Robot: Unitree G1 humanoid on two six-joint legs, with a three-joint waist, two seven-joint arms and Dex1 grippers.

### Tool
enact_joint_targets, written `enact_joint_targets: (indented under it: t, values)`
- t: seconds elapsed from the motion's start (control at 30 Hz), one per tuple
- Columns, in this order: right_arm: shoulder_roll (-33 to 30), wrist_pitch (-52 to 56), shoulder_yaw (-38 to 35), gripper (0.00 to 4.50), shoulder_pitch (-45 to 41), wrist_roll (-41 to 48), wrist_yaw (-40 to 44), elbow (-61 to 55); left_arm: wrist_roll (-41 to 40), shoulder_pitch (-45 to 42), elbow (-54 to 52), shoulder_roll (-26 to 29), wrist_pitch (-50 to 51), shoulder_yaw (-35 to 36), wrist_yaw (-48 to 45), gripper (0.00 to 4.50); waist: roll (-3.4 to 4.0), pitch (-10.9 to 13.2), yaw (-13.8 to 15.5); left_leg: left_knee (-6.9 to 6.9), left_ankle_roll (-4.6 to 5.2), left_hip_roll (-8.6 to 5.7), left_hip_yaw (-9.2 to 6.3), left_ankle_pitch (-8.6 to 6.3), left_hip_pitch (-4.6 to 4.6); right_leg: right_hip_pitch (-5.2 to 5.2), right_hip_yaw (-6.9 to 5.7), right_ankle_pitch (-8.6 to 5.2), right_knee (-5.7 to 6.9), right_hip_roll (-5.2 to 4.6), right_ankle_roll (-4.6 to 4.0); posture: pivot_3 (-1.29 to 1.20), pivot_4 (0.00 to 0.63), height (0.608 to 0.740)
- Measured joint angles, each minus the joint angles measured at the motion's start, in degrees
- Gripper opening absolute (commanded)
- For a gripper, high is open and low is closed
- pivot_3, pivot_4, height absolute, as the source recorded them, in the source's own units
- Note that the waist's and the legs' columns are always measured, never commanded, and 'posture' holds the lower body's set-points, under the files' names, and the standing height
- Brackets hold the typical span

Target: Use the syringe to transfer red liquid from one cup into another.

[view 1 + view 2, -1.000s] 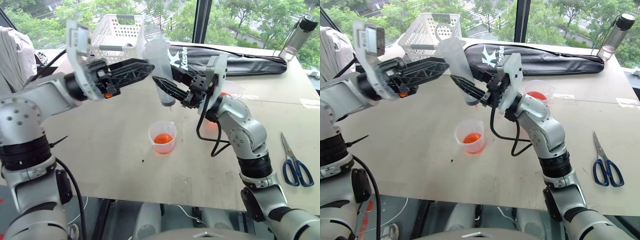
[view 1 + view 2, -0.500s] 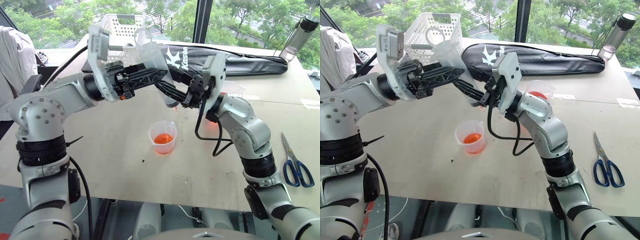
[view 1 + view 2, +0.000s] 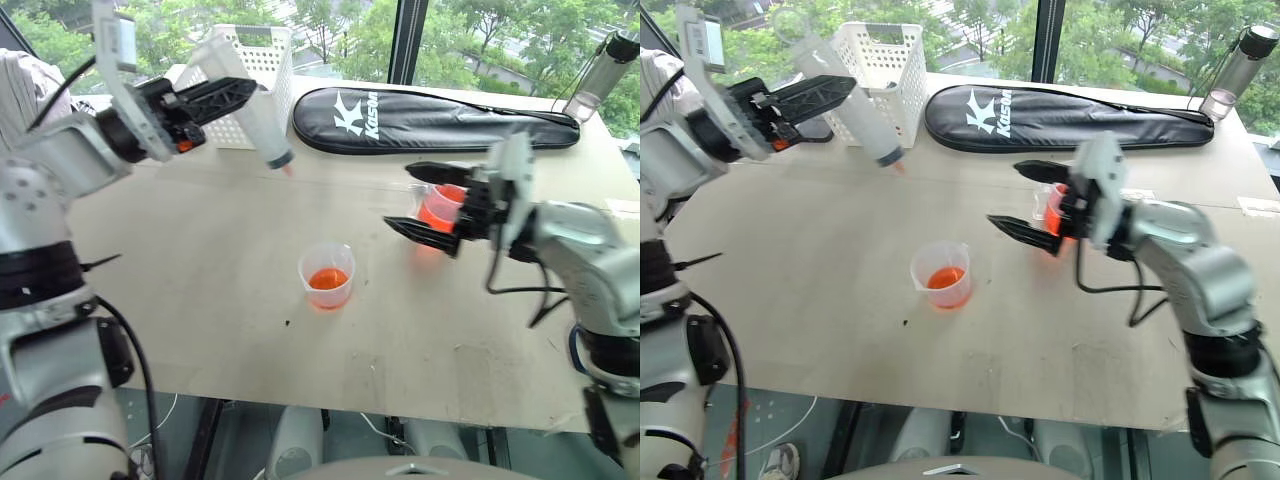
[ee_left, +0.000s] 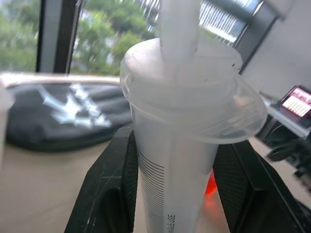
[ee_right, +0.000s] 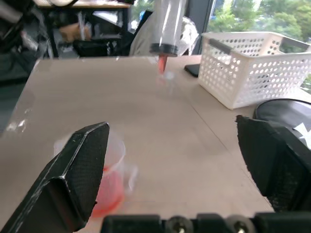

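I see my left gripper [image 3: 225, 95] w/ fingers clamped on the large clear plastic syringe [image 3: 262, 128], held up over the counter's [image 3: 200, 260] left-rear by the white perforated basket [image 3: 255, 62], reddish nozzle angled down; my right gripper [image 3: 425, 198] has fingers spread wide, empty, just beside the taller clear handled measuring cup [image 3: 440, 208] of orange-red liquid [image 3: 438, 212]. The short clear cup [image 3: 326, 275] w/ some red liquid sits mid-counter, btwn both arms.

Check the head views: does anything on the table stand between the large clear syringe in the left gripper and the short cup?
Nothing visible does. Bare tabletop lies between the large clear plastic syringe held aloft and the short clear cup.
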Motion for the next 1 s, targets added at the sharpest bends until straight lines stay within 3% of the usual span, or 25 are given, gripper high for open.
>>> enact_joint_targets:
  t: [0.13,0.27,0.43,0.67,0.9,1.0]
  values:
    - [-7.6,-0.1,-8.9,4.5,10.2,4.4,6.6,-4.0,4.4,-6.4,7.9,9.9,10.9,-10.4,-10.5,1.58,-0.02,0.0,-0.2,-0.12,0.0,-0.01,0.08,0.0,0.05,0.01,0.07,-0.07,-0.13,-0.01,0.11,0.0,0.15,0.724]
    - [-8.6,-0.3,-12.5,4.5,13.2,6.7,7.1,-6.4,9.7,-8.0,11.3,10.5,14.6,-21.4,-18.3,1.58,-0.01,0.0,-0.1,-0.07,0.01,0.01,0.06,0.01,0.08,0.0,0.08,-0.25,-0.09,0.0,-0.02,0.0,0.15,0.724]
    - [-8.6,0.1,-14.6,4.5,16.3,9.8,4.9,-10.4,18.8,-8.3,16.1,6.0,12.3,-34.6,-25.8,1.58,-0.02,0.0,0.2,0.15,0.01,0.01,0.06,0.01,0.01,0.02,0.08,-0.23,-0.04,-0.02,-0.06,0.0,0.15,0.724]
    - [-8.6,1.2,-14.3,4.5,19.5,11.5,0.3,-14.8,33.4,-13.3,35.3,-4.2,0.9,-43.2,-34.3,1.58,-0.06,0.0,0.5,0.2,0.02,0.01,0.05,0.0,-0.11,0.0,0.08,-0.18,-0.09,-0.01,-0.12,0.0,0.15,0.724]
    - [-8.8,1.2,-14.5,4.5,22.7,11.6,-1.9,-16.2,41.0,-15.6,45.5,-9.3,-4.8,-42.7,-35.9,4.48,-0.09,0.0,0.6,0.3,0.03,0.01,0.02,0.0,-0.12,0.02,0.05,-0.18,-0.03,-0.01,-0.12,0.0,0.15,0.724]
    - [-8.8,1.2,-15.2,4.5,23.9,12.0,-2.3,-16.2,42.8,-15.8,45.5,-9.1,-4.6,-41.1,-36.5,4.48,-0.09,0.0,0.5,0.32,0.03,0.01,0.01,0.0,-0.14,0.02,0.06,-0.18,-0.02,-0.02,-0.11,0.0,0.15,0.724]
